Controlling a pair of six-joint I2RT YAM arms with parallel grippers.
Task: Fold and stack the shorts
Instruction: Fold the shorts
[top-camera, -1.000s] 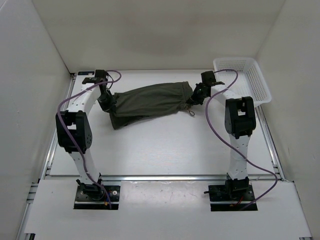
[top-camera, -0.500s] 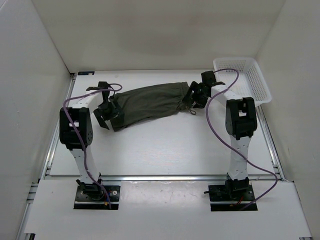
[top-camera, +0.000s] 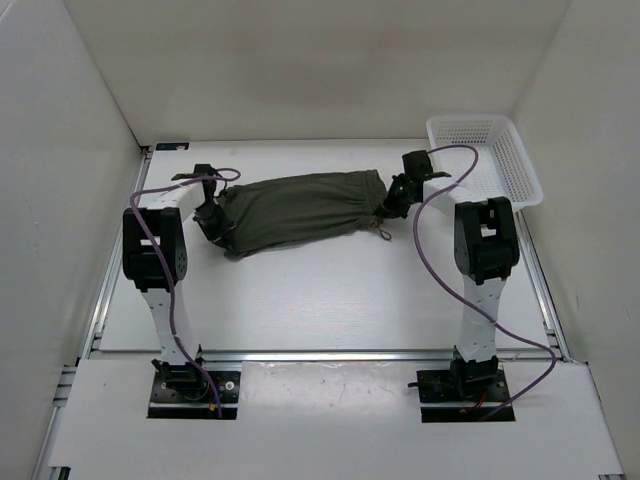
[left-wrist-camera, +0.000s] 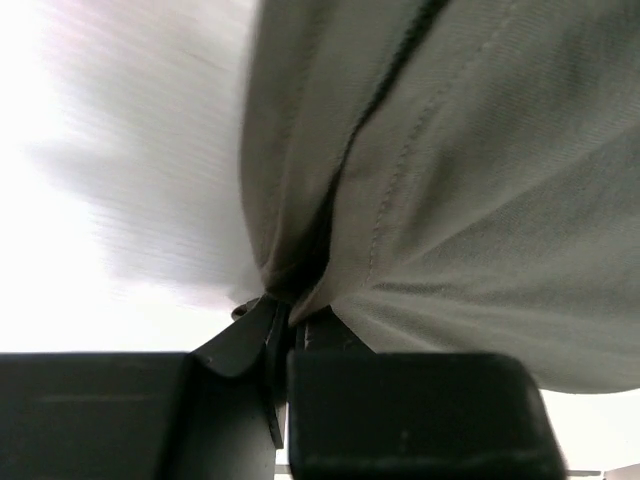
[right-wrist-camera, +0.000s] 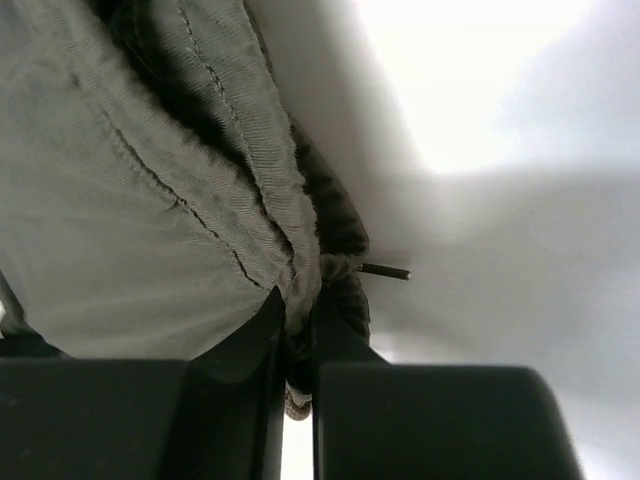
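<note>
— Where's room?
— The shorts (top-camera: 300, 208) span the far half. There's bare tabletop (top-camera: 330, 290) toward 6 o'clock and a white basket (top-camera: 516, 176) at 2.
— Grips?
— The left gripper (top-camera: 212, 215) and right gripper (top-camera: 393, 197) each pinch a cloth end — stretched straighter than before.

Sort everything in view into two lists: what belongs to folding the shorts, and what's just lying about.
Job in hand: shorts; left fingers and right fingers, each clamped on an end.
Lying about: white basket, far right corner, untouched.
</note>
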